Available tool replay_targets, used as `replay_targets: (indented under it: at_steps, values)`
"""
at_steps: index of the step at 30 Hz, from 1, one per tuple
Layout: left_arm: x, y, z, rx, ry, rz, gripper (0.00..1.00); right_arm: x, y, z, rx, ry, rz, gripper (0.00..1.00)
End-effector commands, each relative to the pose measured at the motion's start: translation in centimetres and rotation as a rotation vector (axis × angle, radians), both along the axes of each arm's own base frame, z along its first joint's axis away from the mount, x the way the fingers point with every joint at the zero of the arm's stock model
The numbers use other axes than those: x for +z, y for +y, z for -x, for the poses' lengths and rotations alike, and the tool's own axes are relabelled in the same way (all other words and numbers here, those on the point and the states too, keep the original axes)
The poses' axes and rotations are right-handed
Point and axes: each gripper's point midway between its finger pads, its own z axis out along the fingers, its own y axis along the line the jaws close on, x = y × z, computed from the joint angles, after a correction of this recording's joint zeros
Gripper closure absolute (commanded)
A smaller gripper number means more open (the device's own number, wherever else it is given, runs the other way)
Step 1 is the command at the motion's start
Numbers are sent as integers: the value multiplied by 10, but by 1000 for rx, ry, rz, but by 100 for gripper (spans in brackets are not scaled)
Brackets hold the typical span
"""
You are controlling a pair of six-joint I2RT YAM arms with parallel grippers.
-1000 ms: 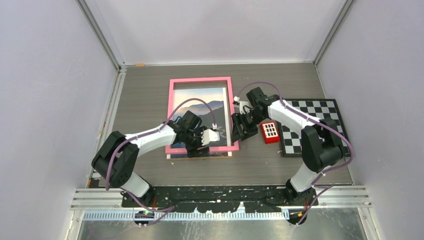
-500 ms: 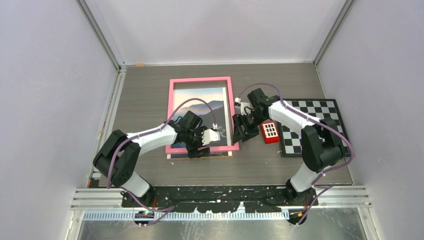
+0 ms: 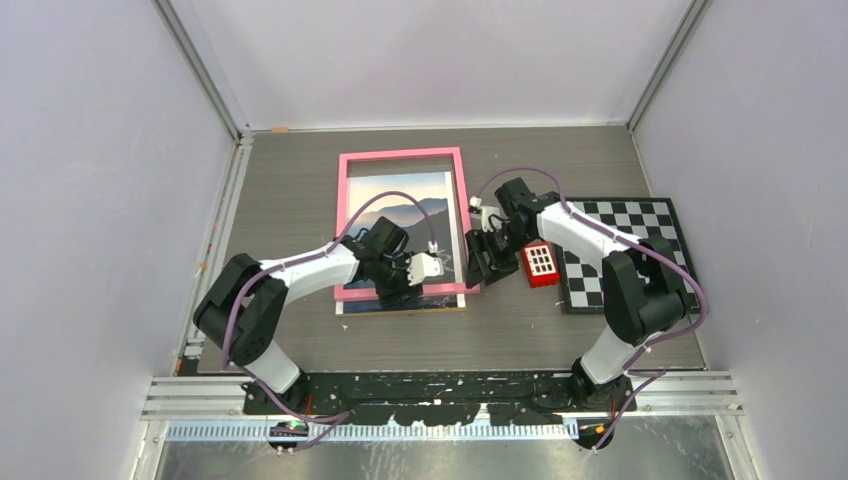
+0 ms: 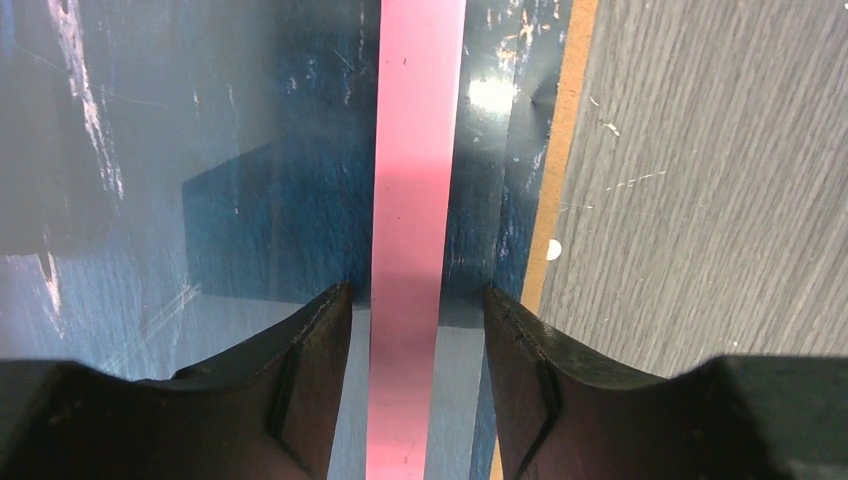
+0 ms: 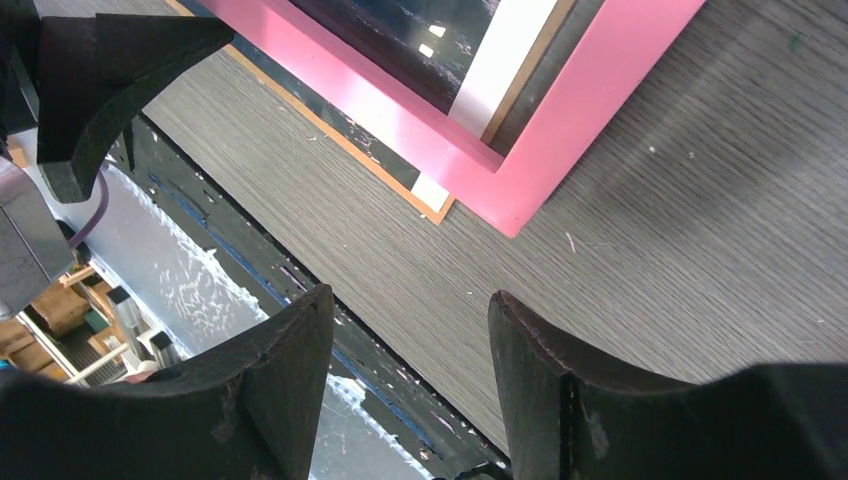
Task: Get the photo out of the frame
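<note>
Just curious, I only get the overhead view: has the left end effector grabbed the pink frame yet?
Observer: Not clamped. Its wrist view shows the left end effector straddling the near bar of the frame, with a gap on either side.
Visitor: Is the photo out from under it?
Observer: Partly. A strip of photo and the edge of the brown backing lie outside that bar.
Visitor: And the right one?
Observer: The right end effector is open over bare table beside the frame's corner, holding nothing.
</note>
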Motion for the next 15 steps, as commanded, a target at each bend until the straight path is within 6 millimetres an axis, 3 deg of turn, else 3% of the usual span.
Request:
replay_targets:
  at_steps: [1,15]
  values:
    - [5,-2,-22,37,-50,2,49,16,0,-1,12,-54,-33,37]
    - [-10,18,-63,174,-168,-115,52,13,2,4,-22,-29,-48,38]
